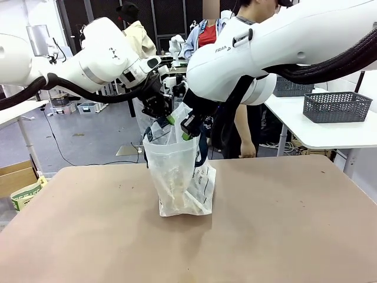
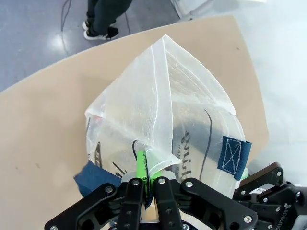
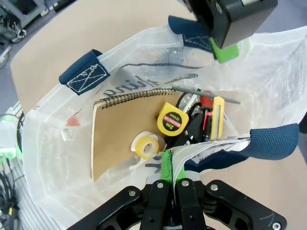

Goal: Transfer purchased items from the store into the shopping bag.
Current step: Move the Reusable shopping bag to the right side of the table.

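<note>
While the bag [image 1: 177, 177] is standing upright at the middle of the table [image 1: 294, 236], both grippers are holding its mouth apart from above. The items are lying inside, at the bottom. A tan notebook [image 3: 120, 139] is lying flat, its spiral edge turned away from the right gripper's side. A yellow tape measure [image 3: 171, 120] and a tape roll [image 3: 146, 146] are resting on it. A yellow knife [image 3: 218, 117] and some dark tools are lying alongside, too tangled to name.

At the rim on the robot's left, the left gripper [image 1: 169, 119] is pinching a fold of the film, fingers fully closed on it. Opposite, the right gripper [image 1: 187, 134] is pinching the rim the same way, closed on film just beside a navy handle [image 3: 271, 141]. The two are facing each other across the opening, near together, so the gap is running as a short slot between them.

From either set of fingers the items are lying straight down, deep past the rim. Judging by this, neither gripper is free to fetch; anything more would be going in through that slot.

Both arms are reaching over the bag with wrists bent down, the left from its own side, the right crossing to the middle. A person is standing at the far edge, one hand [image 1: 250, 150] hanging low; whether it is holding anything cannot be told.
</note>
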You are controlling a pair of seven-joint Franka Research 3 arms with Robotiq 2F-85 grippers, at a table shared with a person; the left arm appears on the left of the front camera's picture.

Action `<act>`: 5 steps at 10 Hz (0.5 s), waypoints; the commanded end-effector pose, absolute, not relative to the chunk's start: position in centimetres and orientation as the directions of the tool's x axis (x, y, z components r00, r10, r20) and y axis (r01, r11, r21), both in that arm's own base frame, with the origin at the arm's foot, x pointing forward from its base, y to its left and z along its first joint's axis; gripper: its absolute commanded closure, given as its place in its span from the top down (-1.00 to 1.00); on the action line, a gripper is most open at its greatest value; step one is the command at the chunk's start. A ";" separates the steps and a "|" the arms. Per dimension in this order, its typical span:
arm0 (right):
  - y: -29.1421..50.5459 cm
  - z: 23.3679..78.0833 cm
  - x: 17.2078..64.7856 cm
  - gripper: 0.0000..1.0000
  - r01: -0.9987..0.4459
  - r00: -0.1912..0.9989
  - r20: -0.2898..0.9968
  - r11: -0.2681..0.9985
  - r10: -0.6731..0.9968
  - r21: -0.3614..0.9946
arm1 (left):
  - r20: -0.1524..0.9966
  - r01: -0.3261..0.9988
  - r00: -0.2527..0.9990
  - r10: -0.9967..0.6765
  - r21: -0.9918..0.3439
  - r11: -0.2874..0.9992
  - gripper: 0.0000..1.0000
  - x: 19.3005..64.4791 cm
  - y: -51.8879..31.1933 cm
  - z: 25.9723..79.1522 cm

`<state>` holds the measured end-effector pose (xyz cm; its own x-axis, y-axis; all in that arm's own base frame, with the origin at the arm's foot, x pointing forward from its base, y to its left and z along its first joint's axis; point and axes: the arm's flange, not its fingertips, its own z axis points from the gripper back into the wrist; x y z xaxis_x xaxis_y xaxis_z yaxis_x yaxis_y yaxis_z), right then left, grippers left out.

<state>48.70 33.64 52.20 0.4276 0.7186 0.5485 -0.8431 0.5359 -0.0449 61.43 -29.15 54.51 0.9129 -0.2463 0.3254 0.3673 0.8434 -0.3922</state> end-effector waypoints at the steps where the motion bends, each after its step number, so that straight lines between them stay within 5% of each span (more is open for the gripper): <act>1: 34.0 52.2 49.3 -1.00 -0.804 0.475 0.597 0.594 0.646 -0.003 | 0.243 0.243 0.960 -0.141 -0.469 0.849 -1.00 61.2 -30.2 54.8; 5: 34.6 52.5 50.5 -1.00 -0.744 0.544 0.639 0.665 0.545 0.066 | 0.145 0.035 0.988 0.046 -0.512 0.858 -1.00 60.4 -30.4 55.4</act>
<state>49.74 33.98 52.09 0.5397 0.6013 0.5892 -0.7647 0.6428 0.0444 60.73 -30.20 54.59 0.9844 -0.0075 0.1756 0.0937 0.8674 -0.4887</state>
